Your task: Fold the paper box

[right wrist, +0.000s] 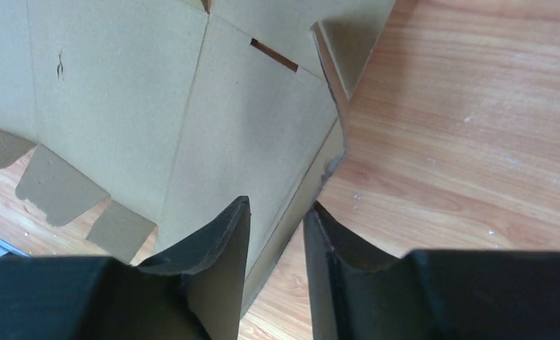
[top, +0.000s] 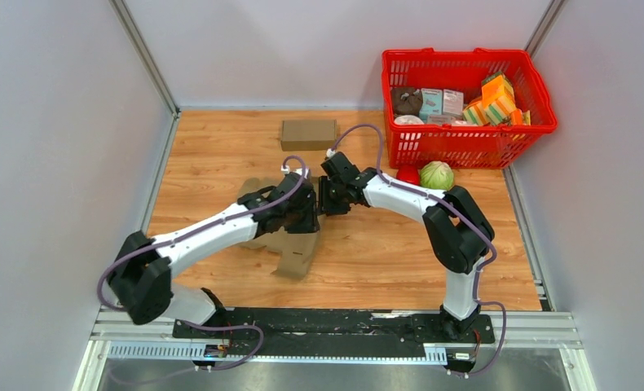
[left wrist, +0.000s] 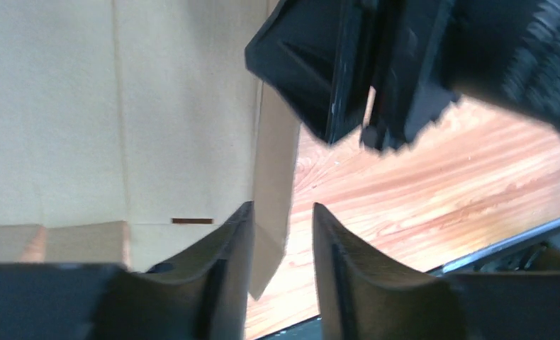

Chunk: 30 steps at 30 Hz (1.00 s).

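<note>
Now | box (top: 296,262) lies centre-left on bench (top: 400,261) | left jaws narrow, straddling a raised flap (left wrist: 270,177), gap showing | right jaws narrow astride a panel (right wrist: 263,142), pinch unclear | neither holding the side now, right just closing on it

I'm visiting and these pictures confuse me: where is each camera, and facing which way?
Top: fixed above and behind, looking down on the wooden table; both arms show whole.
Left wrist: on the left arm, facing past the left claw at the part-folded brown cardboard box.
Right wrist: on the right arm, past the right claw.
Shared: both wrist views show that cardboard.
</note>
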Motion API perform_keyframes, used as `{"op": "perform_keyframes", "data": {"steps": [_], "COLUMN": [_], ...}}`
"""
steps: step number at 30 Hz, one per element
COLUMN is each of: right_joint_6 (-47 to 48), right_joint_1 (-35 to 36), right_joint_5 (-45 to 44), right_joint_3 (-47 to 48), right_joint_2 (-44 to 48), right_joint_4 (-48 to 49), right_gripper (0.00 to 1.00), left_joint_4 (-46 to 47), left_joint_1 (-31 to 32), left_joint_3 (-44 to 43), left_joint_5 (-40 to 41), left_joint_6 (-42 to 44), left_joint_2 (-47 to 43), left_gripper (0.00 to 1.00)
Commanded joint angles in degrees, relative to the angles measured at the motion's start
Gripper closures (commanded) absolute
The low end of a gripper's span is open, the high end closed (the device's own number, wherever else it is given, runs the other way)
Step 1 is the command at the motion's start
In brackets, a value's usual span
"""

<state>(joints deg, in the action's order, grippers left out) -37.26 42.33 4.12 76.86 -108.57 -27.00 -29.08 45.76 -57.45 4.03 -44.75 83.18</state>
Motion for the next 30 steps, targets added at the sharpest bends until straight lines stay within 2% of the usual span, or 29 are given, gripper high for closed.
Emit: {"op": "perform_keyframes", "data": {"steps": [1, 3, 4, 6, 7, 12, 17, 18, 19, 20, 21, 27, 30], "right_joint_6": [3.24, 6.30, 7.88, 15.34, 17.63, 28.44, 33.21, 33.39, 33.30, 33.47, 33.48, 33.65, 33.65], "right_joint_1": [-1.37, -1.81, -2.42, -2.95, -3.30, -4.97, -5.24, -5.32, -5.41, -5.32, -5.32, -5.32, -5.24], "right_joint_5": [-1.12, -0.70, -0.17, 2.28, 2.12, 6.33, 10.19, 12.64, 13.54, 14.50, 15.03, 18.19, 19.52], "right_joint_3": [-0.39, -1.09, -2.58, -3.73, -4.34, -8.92, -6.64, -6.11, -6.11, -6.11, -6.28, -7.42, -7.60], "right_joint_2": [-0.32, 0.64, 0.99, 2.22, 4.14, 13.90, 20.59, 21.03, 21.64, 22.17, 23.40, 26.74, 27.10], "right_joint_4": [3.98, 5.37, 6.08, 7.14, 7.14, 8.47, 3.81, 3.11, 2.92, 2.75, 2.92, 3.36, 3.36], "right_gripper": [0.68, 0.78, 0.82, 1.00, 1.00, 1.00, 1.00, 1.00, 1.00, 1.00, 1.00, 1.00, 1.00], "left_joint_4": [2.80, 1.49, 0.96, 1.74, 2.01, 1.83, -0.53, -1.76, -3.86, -6.66, -7.13, -6.16, -5.82], "left_joint_1": [0.04, -2.23, -3.21, -5.49, -6.81, -9.01, -9.81, -9.81, -9.72, -9.72, -9.81, -9.99, -9.90], "left_joint_3": [4.00, 4.54, 4.63, 4.80, 4.63, 0.16, -11.96, -16.33, -18.47, -20.05, -21.55, -23.23, -24.37], "left_joint_5": [3.16, 2.13, -0.84, -5.24, -7.96, -9.73, -17.55, -19.22, -17.50, -15.04, -11.36, -5.37, -4.21], "left_joint_6": [3.17, 6.50, 7.56, 11.41, 12.83, 18.81, 21.72, 22.77, 23.04, 22.96, 22.52, 20.67, 20.84], "left_joint_2": [-11.70, -15.75, -17.42, -19.10, -20.76, -22.54, -13.85, -11.83, -8.42, -7.42, -6.72, -4.78, -3.99], "left_gripper": [0.51, 0.50, 0.50, 0.49, 0.49, 0.50, 0.50, 0.53, 0.58, 0.68, 0.72, 0.82, 0.84]}}
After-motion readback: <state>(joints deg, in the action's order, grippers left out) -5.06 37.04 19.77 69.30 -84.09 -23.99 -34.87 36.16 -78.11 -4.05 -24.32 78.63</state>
